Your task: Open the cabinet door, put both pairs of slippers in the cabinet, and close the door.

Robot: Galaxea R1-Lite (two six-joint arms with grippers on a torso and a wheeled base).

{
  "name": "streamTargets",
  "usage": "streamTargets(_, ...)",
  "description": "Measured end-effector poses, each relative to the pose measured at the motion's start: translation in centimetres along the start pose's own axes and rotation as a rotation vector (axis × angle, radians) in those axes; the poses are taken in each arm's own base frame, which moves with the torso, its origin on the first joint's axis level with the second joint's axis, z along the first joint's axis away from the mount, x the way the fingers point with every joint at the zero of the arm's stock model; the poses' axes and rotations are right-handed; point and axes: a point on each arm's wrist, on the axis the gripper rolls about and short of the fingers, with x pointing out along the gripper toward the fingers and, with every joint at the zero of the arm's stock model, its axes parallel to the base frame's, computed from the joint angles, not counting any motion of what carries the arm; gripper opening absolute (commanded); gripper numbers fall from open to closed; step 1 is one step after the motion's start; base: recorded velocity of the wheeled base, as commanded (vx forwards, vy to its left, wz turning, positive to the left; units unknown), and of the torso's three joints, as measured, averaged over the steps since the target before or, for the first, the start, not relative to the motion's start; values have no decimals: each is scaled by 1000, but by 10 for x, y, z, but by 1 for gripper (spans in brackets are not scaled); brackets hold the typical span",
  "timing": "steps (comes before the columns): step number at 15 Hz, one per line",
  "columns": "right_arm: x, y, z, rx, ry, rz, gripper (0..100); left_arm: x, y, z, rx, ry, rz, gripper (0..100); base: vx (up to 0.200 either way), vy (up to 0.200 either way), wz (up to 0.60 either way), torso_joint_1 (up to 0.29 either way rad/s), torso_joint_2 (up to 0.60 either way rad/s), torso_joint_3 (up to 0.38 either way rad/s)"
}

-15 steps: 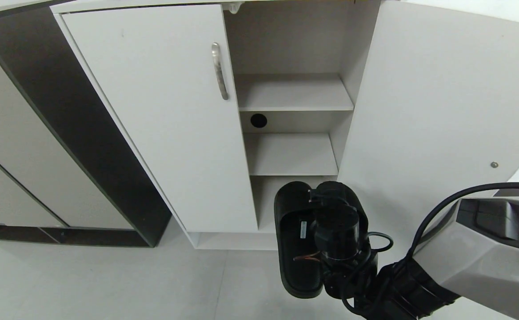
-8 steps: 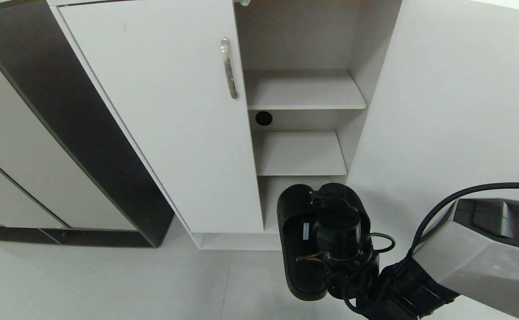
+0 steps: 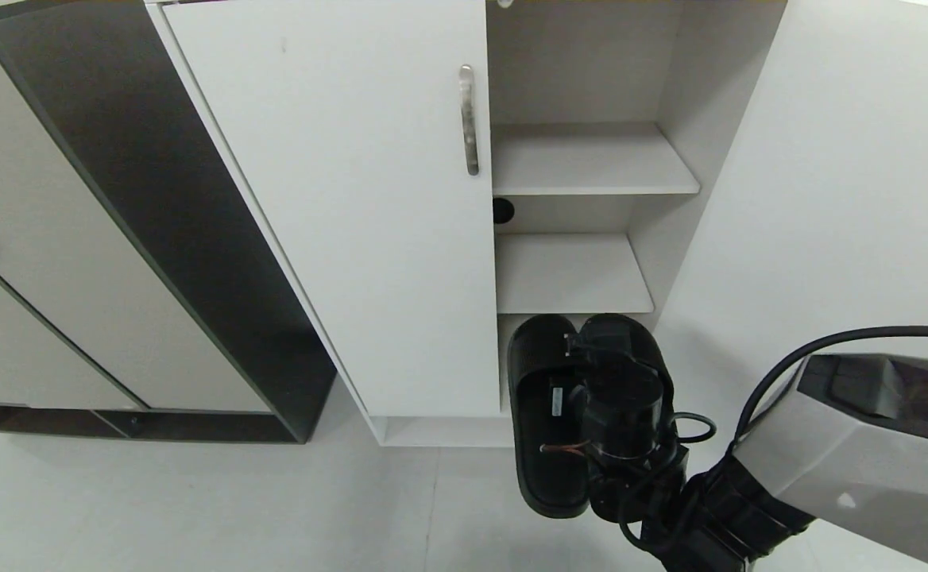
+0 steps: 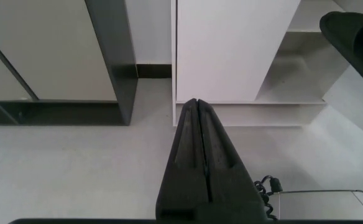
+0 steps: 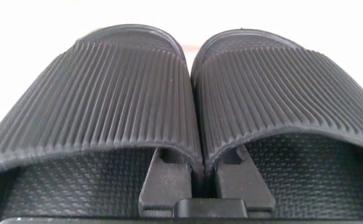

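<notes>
A pair of black ribbed slippers [image 3: 547, 429] hangs side by side just in front of the cabinet's lowest compartment, toes toward it. My right gripper [image 5: 200, 180] is shut on the slippers [image 5: 132, 93], pinching their two touching inner walls under the straps. The white cabinet has its right door [image 3: 829, 159] swung open and its left door [image 3: 353, 199] closed, with a metal handle [image 3: 469, 119]. Its shelves [image 3: 567, 274] are bare. My left gripper [image 4: 197, 109] is shut on nothing, low over the floor left of the slippers [image 4: 355, 31].
A dark vertical panel [image 3: 154, 238] and more white cabinet fronts [image 3: 35, 278] stand to the left. Grey floor [image 3: 194, 508] lies open in front of the cabinet. The open door bounds the space on the right.
The head view has shifted, so the cabinet shows farther right. The held slippers now line up with the open compartment and sit slightly closer to it.
</notes>
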Motion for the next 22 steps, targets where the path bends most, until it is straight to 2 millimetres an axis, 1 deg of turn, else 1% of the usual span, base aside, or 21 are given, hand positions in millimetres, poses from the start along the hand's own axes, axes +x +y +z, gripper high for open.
streamTargets(2,-4,-4,1,-17,-55,57,0,0,0,0,0,0,1,0,0,0,0,0,0,0)
streamTargets(7,1,-12,-13,-42,-27,44,0,0,0,0,1,0,1,0,0,0,0,0,0,0)
streamTargets(13,8,-16,-22,-50,-13,24,0,0,0,0,0,0,0,0,200,0,0,5,2,2)
streamTargets(20,11,-17,-25,-45,-15,20,0,0,0,0,0,0,1,0,200,0,0,0,3,1)
streamTargets(22,11,-17,-27,-47,-12,19,0,0,0,0,-1,0,1,0,0,0,0,0,0,0)
